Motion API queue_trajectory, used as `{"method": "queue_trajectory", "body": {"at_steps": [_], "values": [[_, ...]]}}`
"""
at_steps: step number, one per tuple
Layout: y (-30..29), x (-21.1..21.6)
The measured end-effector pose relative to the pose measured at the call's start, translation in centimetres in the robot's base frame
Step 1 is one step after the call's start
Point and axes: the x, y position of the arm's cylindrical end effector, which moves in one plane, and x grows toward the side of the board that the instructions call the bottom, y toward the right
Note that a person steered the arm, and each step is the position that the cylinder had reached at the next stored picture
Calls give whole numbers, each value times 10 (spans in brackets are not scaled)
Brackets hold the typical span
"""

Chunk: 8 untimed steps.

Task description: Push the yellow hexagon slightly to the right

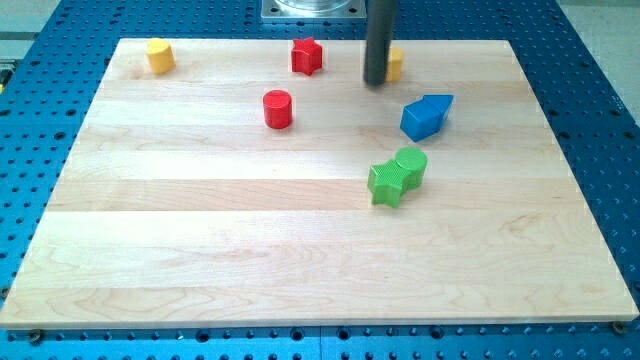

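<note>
Lab bench: wooden board point(300, 240) on blue perforated table point(590, 120) (optical breadboard style)

Wooden board point(200, 250) carrying eight coloured blocks

Bright, even overhead light. Soft short shadows only, mild sheen on the tabletop point(300, 230). Sharp throughout, slight softness at edges.

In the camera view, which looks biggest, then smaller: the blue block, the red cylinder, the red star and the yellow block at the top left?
1. Blue block, clearly largest.
2. Red star and red cylinder: too alike to rank.
3. Yellow block looks slightly smaller, but it is at the view's top, so perhaps only farther off.
</note>
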Motion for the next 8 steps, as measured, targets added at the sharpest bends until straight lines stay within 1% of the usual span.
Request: {"method": "queue_trajectory", "body": {"at_steps": [1,2,3,4,6,7,8], "values": [[16,-18],[-9,-20],[7,-35],[6,-67],[58,-71],[38,-71],[-32,-56]]}}
